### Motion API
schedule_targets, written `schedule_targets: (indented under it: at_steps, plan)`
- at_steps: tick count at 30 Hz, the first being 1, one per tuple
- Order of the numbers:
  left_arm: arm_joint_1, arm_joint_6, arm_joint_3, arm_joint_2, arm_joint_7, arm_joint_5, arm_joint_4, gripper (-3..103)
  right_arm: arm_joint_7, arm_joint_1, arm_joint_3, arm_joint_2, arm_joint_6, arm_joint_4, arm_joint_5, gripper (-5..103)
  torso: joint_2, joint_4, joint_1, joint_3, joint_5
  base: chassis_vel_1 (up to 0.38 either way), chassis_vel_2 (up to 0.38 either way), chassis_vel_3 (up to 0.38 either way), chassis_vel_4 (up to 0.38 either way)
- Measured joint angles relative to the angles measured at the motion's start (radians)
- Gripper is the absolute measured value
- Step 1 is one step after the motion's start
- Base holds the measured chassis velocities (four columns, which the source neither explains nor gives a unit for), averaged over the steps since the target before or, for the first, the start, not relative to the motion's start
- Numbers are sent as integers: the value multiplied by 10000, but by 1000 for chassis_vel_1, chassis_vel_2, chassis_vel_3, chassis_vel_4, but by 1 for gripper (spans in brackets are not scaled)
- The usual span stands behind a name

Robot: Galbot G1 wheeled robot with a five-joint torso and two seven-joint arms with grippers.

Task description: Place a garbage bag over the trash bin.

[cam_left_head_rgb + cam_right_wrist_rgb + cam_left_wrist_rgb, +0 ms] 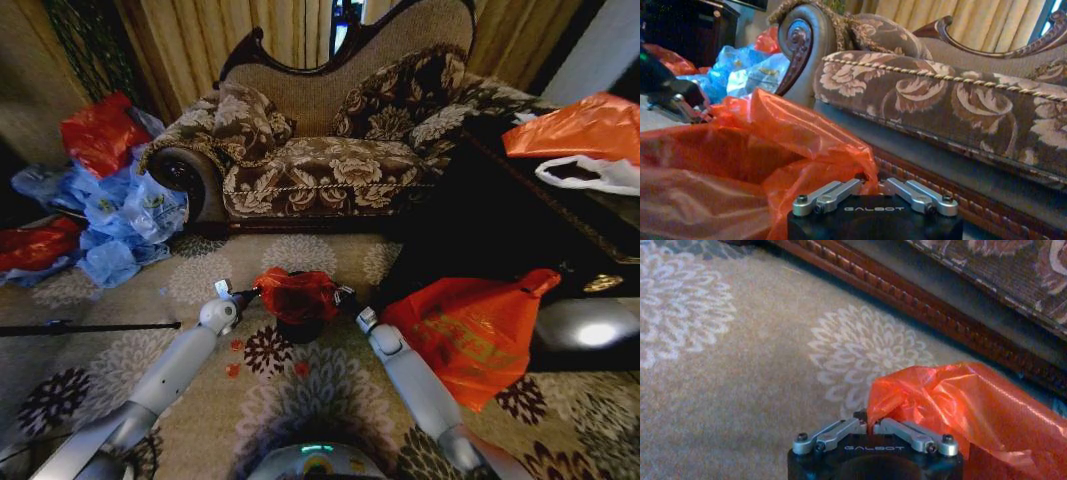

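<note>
The glossy orange-red garbage bag [297, 293] is stretched between my two grippers, low over the carpet in front of the sofa. My left gripper [248, 293] is shut on the bag's left edge; in the left wrist view its fingertips [870, 426] pinch the plastic [960, 405]. My right gripper [346, 297] is shut on the right edge, and the right wrist view shows it [873, 186] clamped on the open bag [740, 165], with the left gripper [687, 107] across the opening. The black trash bin [300, 329] shows as a dark shape right under the bag, mostly covered by it.
A patterned sofa [330, 160] stands just behind. A bigger orange bundle with yellowish print [470, 335] lies at the right, beside a dark table [520, 230] holding more bags. Blue and red bags [120, 210] pile up at the left. A thin black rod [90, 326] lies on the carpet.
</note>
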State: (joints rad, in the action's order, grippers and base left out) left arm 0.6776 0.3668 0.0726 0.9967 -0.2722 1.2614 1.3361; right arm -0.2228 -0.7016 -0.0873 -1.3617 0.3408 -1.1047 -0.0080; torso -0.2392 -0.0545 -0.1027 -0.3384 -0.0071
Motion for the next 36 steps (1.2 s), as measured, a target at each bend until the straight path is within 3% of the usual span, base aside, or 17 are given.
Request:
schedule_targets:
  at_steps: [13, 36]
  plan:
    - [-276, -192, 101, 792, 385, -675, -862, 0, -91, 1034, -31, -788, 767, 2294, 81, 0, 0, 1, 1, -1, 0, 0, 0, 0, 0]
    - [-761, -172, 104, 1479, 742, -1190, -2259, 0, -99, 2017, -118, -1079, 1019, 4643, 714, 0, 0, 0, 0, 0, 1, 0, 0, 0, 0]
